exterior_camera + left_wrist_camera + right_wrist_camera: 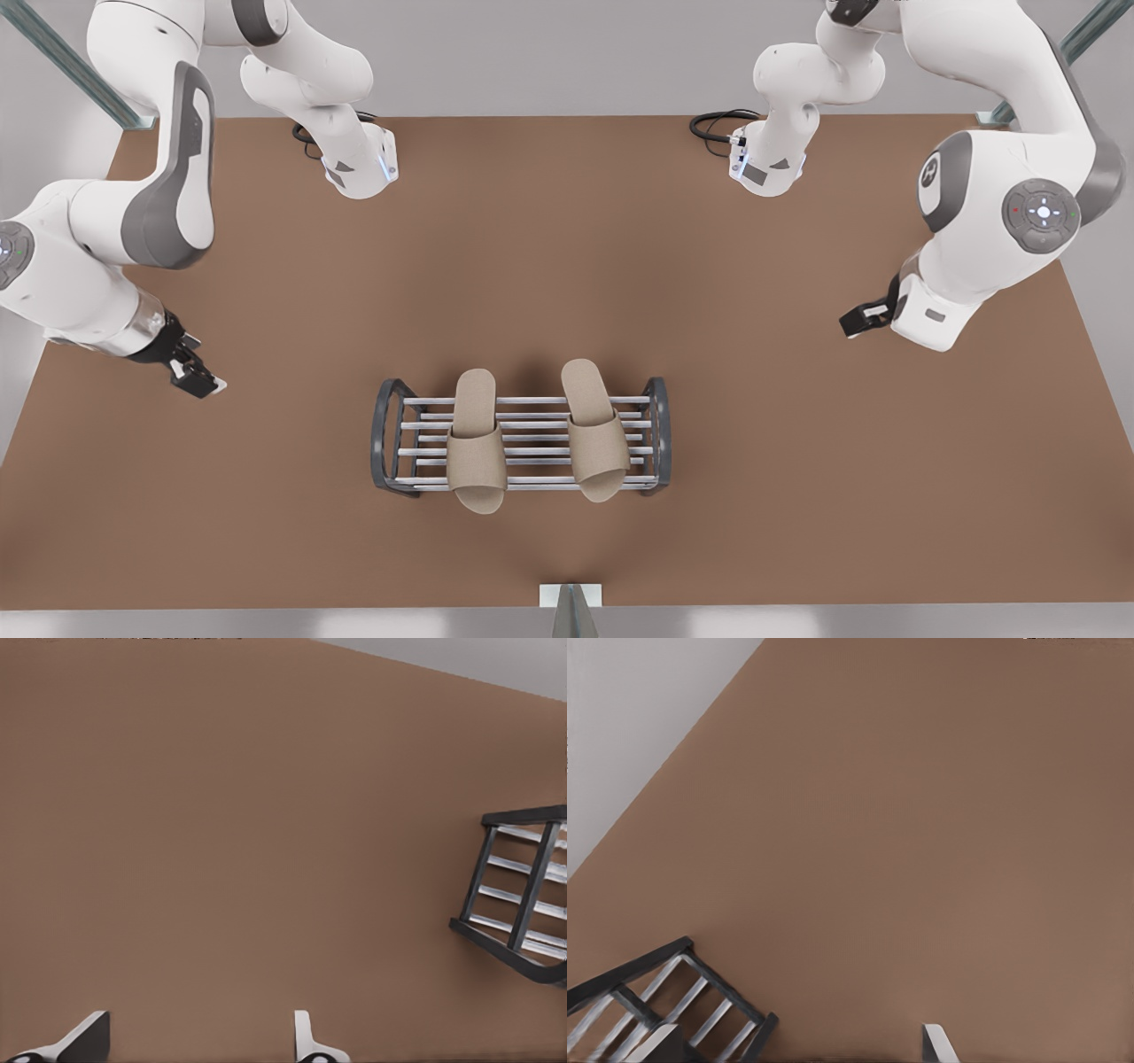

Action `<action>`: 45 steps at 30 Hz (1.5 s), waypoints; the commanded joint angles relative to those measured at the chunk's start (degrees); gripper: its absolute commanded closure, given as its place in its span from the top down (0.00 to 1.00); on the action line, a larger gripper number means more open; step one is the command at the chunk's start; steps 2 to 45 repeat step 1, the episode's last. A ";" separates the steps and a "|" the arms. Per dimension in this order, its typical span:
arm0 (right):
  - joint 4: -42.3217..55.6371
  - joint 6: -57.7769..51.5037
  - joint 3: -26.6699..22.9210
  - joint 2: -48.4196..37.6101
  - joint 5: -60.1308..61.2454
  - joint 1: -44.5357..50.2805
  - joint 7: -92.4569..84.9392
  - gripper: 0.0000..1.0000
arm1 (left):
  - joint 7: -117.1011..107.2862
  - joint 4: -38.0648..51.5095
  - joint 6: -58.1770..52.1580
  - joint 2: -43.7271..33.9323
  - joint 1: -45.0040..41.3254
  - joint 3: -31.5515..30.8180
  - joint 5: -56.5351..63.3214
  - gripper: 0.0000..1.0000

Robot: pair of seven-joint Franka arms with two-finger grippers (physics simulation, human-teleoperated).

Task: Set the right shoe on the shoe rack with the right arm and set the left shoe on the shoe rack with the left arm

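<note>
Both slippers, one [477,443] and the other [595,431], lie across the rack [521,436], toes forward. Left gripper [199,1041] and right gripper [806,1047] hang empty, fingers apart, well clear on opposite sides.

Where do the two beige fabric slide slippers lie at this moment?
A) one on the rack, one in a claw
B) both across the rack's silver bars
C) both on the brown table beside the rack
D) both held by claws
B: in the front view both beige fabric slide slippers rest side by side across the silver-barred, dark-framed shoe rack, and both claws sit off to the sides.
</note>
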 commanded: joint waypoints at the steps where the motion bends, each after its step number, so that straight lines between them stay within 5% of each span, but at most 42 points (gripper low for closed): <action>1: 0.12 -3.94 0.10 0.35 0.97 0.31 -47.52 1.00 | 18.62 0.64 -0.47 0.45 -0.13 -0.18 -0.42 1.00; 45: 0.12 -3.94 0.10 0.35 0.97 0.31 -47.52 1.00 | 18.62 0.64 -0.47 0.45 -0.13 -0.18 -0.42 1.00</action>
